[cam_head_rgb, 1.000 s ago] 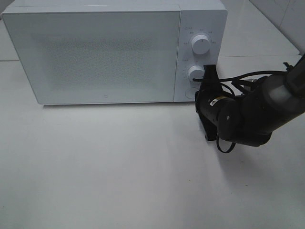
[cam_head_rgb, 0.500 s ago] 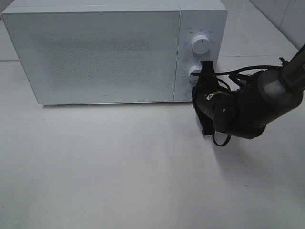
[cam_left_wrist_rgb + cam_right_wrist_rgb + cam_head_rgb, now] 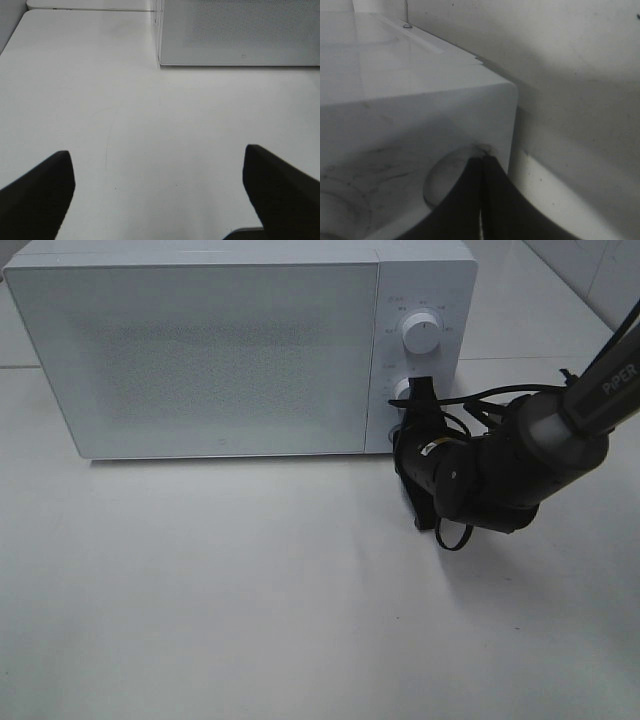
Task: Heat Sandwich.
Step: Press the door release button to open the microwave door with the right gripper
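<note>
Right gripper (image 3: 481,162) — closed, tip at microwave (image 3: 200,350) button (image 3: 445,177) | arm (image 3: 545,435) stretched low

Lab kitchen mock-up — white microwave (image 3: 200,350) on white table (image 3: 250,620)

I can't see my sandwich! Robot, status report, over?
Right hand shut, tips at microwave control panel. Left hand open over table. Sandwich not in view; microwave door closed.

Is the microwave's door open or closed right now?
Closed. The microwave door lies flush with the control panel, with no gap and no interior showing.
</note>
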`<state>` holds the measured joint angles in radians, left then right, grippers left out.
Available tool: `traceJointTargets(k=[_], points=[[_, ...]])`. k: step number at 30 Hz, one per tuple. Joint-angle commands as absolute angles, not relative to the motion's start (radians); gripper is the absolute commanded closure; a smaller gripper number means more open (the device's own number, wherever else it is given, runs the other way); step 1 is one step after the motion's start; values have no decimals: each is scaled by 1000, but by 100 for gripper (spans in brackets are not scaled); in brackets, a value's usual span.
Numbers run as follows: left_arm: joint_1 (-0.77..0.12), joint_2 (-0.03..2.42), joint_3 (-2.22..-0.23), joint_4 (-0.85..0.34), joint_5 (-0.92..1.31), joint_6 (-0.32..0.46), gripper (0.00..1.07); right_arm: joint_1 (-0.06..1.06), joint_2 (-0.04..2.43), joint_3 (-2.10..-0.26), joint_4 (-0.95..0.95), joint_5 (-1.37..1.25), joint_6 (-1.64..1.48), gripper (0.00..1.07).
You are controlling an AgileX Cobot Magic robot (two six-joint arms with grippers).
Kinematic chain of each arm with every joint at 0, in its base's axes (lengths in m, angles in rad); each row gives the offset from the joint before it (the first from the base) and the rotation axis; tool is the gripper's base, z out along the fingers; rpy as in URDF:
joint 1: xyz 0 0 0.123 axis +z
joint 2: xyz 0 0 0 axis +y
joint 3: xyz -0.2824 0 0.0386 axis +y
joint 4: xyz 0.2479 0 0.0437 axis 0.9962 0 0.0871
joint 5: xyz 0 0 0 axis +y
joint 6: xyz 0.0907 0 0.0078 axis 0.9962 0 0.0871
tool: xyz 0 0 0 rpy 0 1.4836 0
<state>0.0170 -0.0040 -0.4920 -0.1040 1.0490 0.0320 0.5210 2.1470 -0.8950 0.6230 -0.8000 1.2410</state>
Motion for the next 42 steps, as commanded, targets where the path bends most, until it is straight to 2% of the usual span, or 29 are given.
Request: traceJointTargets(k=[1,16,42], points=[[12,-22,-491,-110,1034,29,23,507,2153,-910,620,-902,1251,107],[12,-22,-491,-110,1034,29,23,496,2153,-910,607,-1041,1258,107],[12,-21,-491,-110,1034,29,23,489,2208,-1008,575,-1064,1330,107]])
